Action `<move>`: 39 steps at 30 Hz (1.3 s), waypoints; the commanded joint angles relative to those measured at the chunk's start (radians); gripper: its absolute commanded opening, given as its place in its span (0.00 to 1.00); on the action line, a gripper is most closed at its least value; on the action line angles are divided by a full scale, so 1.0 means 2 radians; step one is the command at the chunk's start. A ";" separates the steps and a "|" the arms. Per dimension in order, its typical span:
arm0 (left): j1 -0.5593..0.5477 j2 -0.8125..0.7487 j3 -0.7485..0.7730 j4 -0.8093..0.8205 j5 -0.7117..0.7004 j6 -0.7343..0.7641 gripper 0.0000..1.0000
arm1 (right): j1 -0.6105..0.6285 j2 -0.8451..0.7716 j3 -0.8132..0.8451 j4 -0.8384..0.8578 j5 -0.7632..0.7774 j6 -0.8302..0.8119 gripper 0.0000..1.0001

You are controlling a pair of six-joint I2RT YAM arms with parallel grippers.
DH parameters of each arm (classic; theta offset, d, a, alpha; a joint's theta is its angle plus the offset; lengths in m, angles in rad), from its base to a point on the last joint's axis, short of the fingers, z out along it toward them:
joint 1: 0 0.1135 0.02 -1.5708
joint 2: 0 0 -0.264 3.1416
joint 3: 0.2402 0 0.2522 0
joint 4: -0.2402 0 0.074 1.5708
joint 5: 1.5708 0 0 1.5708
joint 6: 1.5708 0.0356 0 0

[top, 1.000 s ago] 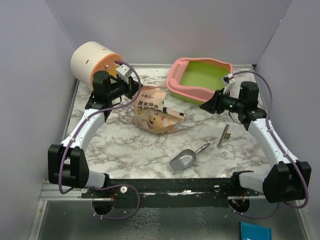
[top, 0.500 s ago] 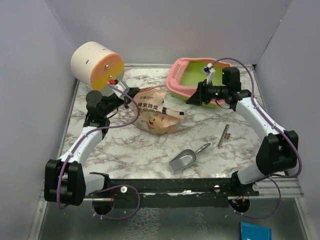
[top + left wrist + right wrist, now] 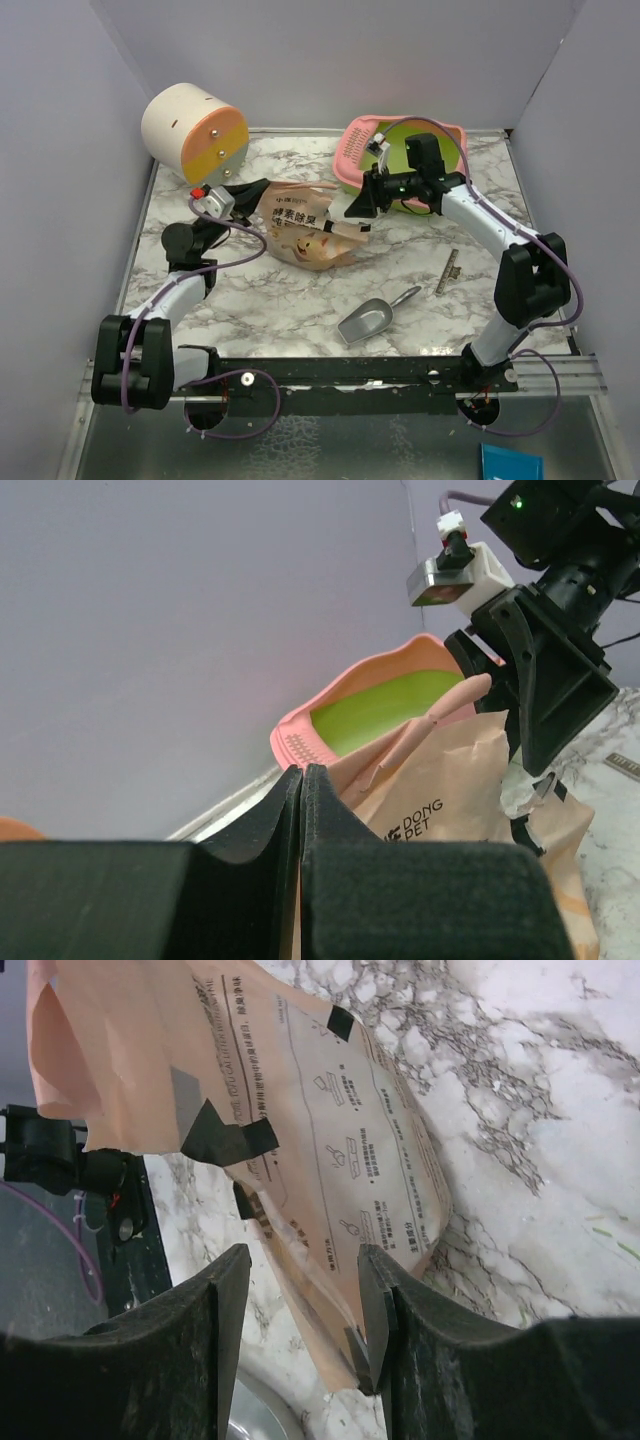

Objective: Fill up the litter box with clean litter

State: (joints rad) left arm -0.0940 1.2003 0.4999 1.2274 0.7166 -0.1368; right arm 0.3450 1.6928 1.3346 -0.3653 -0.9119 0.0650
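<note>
The left gripper, jaws pressed together, sits high at the left edge of the bag. The right arm stretches out, and the right gripper hangs partly open over the bag's right side.

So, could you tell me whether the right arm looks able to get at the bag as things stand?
Probably yes. The right claw is open and hangs just above one end of the bag, with nothing between them. The left claw, shut on the bag's opposite corner, is out of its way.
</note>
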 commanded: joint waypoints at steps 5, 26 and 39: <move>0.013 0.001 0.015 0.174 -0.035 -0.051 0.00 | 0.015 -0.005 -0.005 0.093 -0.009 -0.026 0.48; 0.013 0.087 0.142 0.171 -0.003 -0.076 0.00 | 0.031 0.074 0.034 0.152 -0.043 -0.028 0.48; 0.012 0.149 0.190 0.189 0.011 -0.094 0.00 | 0.054 0.075 0.022 0.151 -0.027 -0.035 0.46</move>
State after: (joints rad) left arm -0.0738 1.5223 0.8089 1.3602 0.7940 -0.3073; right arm 0.4183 1.8404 1.3754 -0.0971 -0.9882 0.0174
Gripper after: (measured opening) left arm 0.018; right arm 0.474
